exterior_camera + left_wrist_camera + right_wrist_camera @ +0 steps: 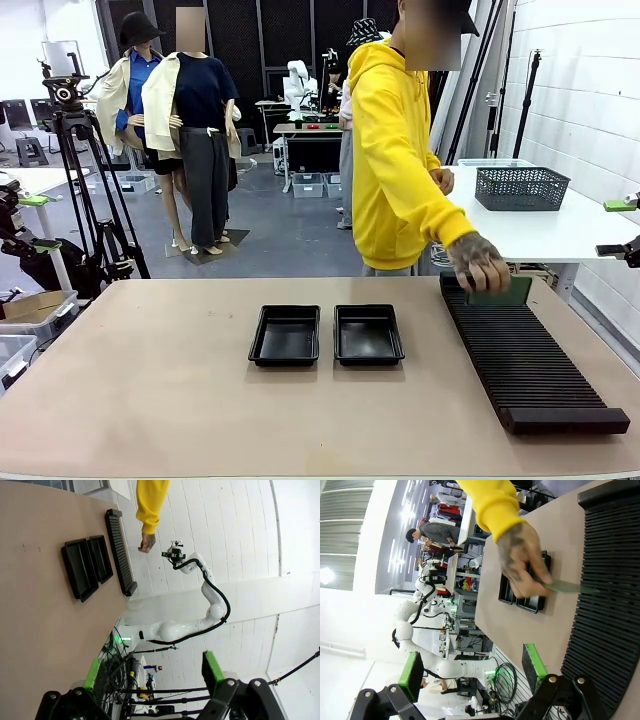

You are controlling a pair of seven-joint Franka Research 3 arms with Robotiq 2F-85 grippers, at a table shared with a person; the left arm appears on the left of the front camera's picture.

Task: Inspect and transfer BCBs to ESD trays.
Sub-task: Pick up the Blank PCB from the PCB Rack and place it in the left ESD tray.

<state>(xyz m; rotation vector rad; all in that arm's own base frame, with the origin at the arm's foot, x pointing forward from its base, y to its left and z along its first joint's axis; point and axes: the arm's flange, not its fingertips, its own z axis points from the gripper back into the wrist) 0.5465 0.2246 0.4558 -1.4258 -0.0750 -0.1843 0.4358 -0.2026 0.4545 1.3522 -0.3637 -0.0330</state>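
Left pincer (152, 674): stands spread wide, green pads (93, 674) well apart, grips nothing, sits well apart from trays and rack. Far ahead of its fingertips and off to one side of their line: tan table (35, 605), bearing two black ESD trays (79, 571) side by side, rims just beside each other. Just beyond the trays from this pincer: long black ribbed rack (120, 550), lying parallel to them. Farther out again, past the rack: person's hand (146, 542) under a yellow sleeve (150, 505), and the white right arm (172, 630) raised beside the table. Right pincer (472, 672): likewise spread, pads apart, grips nothing. Close ahead, on the side of one finger: the rack again, stretching away from the pincer. Ahead, over the rack's far end: the person's hand, pinching one green BCB (566, 586) seen edge-on, board reaching from the fingers out over the ribs; seated in a slot or merely held there, cannot tell. Beyond hand and board from this pincer: both trays, partly hidden by the hand, apart from the BCB. From the front camera: board upright at the rack's far end, between hand and ribs; grey mesh basket (521, 187) on a white side table (560, 225) behind, well apart from either pincer.
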